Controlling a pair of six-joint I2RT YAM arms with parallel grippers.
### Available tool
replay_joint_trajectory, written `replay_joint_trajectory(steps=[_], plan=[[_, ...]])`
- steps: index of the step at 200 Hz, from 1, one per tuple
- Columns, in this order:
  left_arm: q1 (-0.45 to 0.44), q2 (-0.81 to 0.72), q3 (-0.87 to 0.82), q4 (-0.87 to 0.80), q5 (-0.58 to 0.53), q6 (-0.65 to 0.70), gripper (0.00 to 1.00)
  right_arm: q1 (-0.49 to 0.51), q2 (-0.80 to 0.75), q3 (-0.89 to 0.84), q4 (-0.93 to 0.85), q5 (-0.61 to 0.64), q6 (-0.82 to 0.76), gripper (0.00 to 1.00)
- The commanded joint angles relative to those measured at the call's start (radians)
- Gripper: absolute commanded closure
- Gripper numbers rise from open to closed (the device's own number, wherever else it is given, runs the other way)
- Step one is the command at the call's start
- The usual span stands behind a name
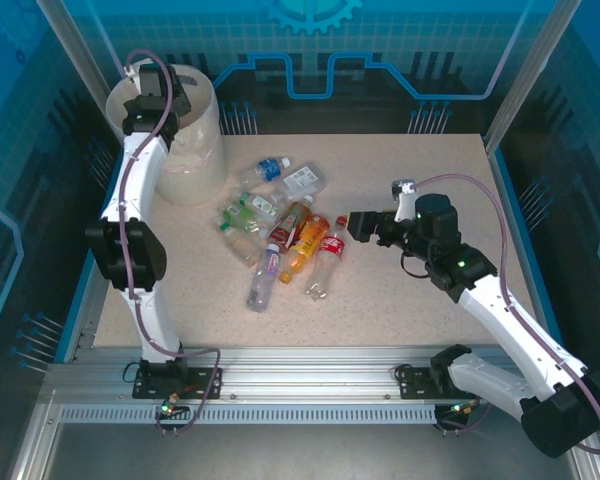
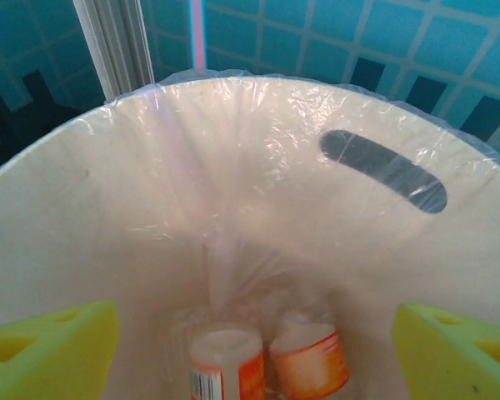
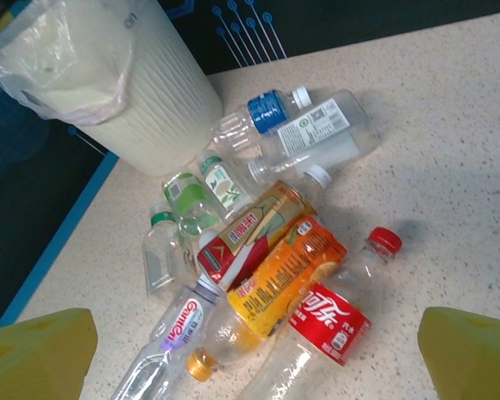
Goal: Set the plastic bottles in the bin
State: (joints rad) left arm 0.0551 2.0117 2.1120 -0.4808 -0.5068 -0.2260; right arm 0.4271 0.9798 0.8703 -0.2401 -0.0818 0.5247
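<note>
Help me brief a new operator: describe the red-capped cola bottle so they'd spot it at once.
Start at the cream bin at the table's far left, then move to the pile of bottles mid-table. The cola bottle lies at the pile's right edge, beside an orange-labelled bottle; its red cap and red label with white script set it apart.

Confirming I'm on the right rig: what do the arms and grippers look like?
Left arm and right arm: white shells, black joints, a purplish cable looped along each. The left gripper and right gripper have yellow-green wedge-shaped fingers.
</note>
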Motion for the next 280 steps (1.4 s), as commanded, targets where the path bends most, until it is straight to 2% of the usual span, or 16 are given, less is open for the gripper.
replay_joint_trajectory(steps=[1,65,118,145,178,209,236,280], plan=[[0.005,-0.016,0.051,-0.021,0.060,-0.033,0.11,0.007,-0.012,-0.015,-0.016,0.019,0.010,0.00],[0.003,-0.125,0.026,-0.007,0.276,-0.085,0.01,0.006,0.025,0.001,-0.001,0.012,0.009,0.00],[0.003,-0.279,-0.061,-0.019,0.407,-0.150,0.01,0.007,0.074,0.033,0.012,0.017,0.020,0.00],[-0.002,-0.382,-0.179,-0.014,0.498,-0.218,0.01,0.006,0.102,0.036,0.038,0.029,0.036,0.00],[-0.047,-0.525,-0.387,0.050,0.558,-0.259,0.01,0.007,0.126,0.050,0.049,0.051,0.080,0.00],[-0.071,-0.607,-0.497,0.034,0.629,-0.326,0.01,0.013,0.111,0.045,0.070,0.080,0.136,0.00],[-0.119,-0.683,-0.616,0.013,0.621,-0.350,0.01,0.016,0.093,0.032,0.094,0.111,0.128,0.00],[-0.127,-0.700,-0.629,-0.073,0.593,-0.328,0.01,0.013,0.059,0.015,0.079,0.131,0.093,0.00]])
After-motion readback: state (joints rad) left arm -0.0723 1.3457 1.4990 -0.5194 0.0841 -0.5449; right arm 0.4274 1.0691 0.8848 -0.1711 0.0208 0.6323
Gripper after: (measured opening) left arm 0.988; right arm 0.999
